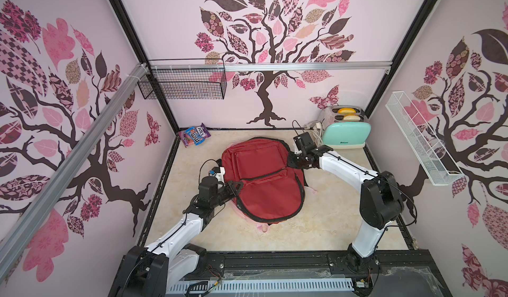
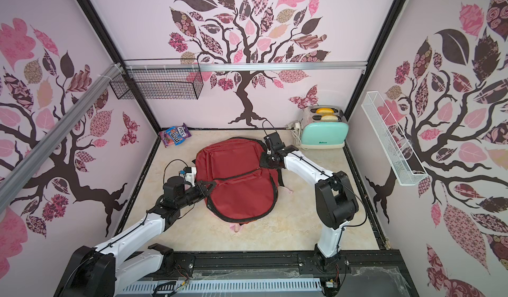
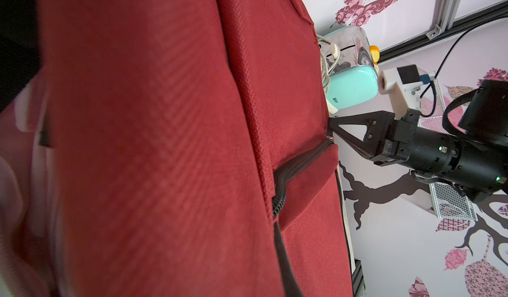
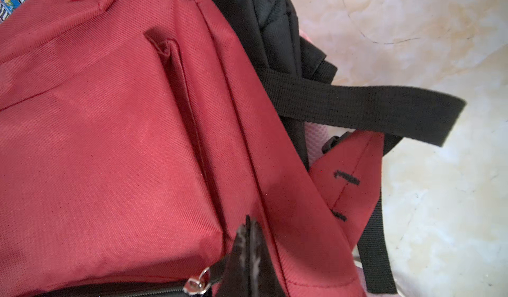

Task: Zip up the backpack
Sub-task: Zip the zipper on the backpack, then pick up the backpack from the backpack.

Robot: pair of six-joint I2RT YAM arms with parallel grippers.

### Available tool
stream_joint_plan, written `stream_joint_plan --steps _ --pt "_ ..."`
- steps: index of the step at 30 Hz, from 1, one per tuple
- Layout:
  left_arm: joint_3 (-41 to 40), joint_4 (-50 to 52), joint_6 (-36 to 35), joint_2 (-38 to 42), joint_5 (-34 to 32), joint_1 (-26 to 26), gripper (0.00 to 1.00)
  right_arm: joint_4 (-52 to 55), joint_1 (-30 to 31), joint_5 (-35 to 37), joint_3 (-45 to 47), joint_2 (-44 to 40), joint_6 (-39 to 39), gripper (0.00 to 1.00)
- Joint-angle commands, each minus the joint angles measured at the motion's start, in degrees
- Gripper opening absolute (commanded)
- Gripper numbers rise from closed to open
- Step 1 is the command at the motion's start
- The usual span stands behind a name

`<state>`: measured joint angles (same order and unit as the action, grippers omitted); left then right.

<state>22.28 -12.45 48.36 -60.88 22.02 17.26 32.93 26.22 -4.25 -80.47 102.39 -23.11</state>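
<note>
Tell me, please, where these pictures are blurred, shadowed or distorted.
Left wrist view: the backpack fabric nearest the lens is smeared, while its zip is sharp. Right wrist view: the right pincer is out of focus, and a soft shadow lies on the cloth beside it. Both top views: wide-angle bend, even light.

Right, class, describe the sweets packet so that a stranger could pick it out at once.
Start at the black wire basket on the back wall. Below it, in the far corner, sits the sweets packet. It alone is small, flat, purple and brightly printed.
</note>
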Motion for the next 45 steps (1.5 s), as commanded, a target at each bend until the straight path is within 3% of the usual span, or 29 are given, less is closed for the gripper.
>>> stream_joint_plan --steps 1,3,5,8,10,14,19,25,34,38,45 --pt "2.0 1.5 -1.2 0.9 -3.0 -0.6 0.0 -0.9 -2.5 2.9 -1.0 -1.2 0.0 0.0" --pt "3.2 1.9 -0.8 0.6 -3.0 -0.6 0.0 -2.4 -2.6 -1.9 -1.3 -1.7 0.3 0.05" --pt "5.2 2.5 -0.1 0.3 -2.4 -0.5 0.0 -3.6 -2.7 -5.2 -1.1 -3.1 0.2 0.29" --pt "10.2 6.7 0.7 0.6 -2.4 -0.8 0.0 -6.0 -4.6 -7.0 1.6 -7.0 -1.5 0.54" --pt "14.7 11.2 0.3 1.2 -2.2 -1.4 0.0 -6.7 -7.3 -8.1 3.5 -9.2 -2.8 0.62" --pt "24.5 24.2 -2.5 1.5 -2.4 -3.4 0.0 -7.1 -12.0 -9.5 6.2 -10.8 -3.8 0.65" --pt "30.2 36.2 -5.3 1.2 -1.7 -8.3 0.0 -7.5 -12.3 -11.9 6.8 -8.2 -5.0 0.66" --pt "36.7 54.3 -12.6 -2.1 -9.9 -9.0 0.0 -11.4 -12.3 -17.4 9.7 -5.1 -7.1 0.67" --pt "38.0 64.3 -17.6 -2.1 -19.8 -9.1 0.0 -15.4 -12.3 -21.3 14.9 -5.3 -10.3 0.67" --pt "38.9 63.7 -17.2 -1.8 -19.1 -9.1 0.0 -20.1 -12.1 -26.3 20.3 -7.0 -13.8 0.67" --pt "40.4 61.9 -16.9 -3.4 -18.3 -9.1 0.0 -20.7 -10.2 -28.9 26.5 -10.7 -13.5 0.66"
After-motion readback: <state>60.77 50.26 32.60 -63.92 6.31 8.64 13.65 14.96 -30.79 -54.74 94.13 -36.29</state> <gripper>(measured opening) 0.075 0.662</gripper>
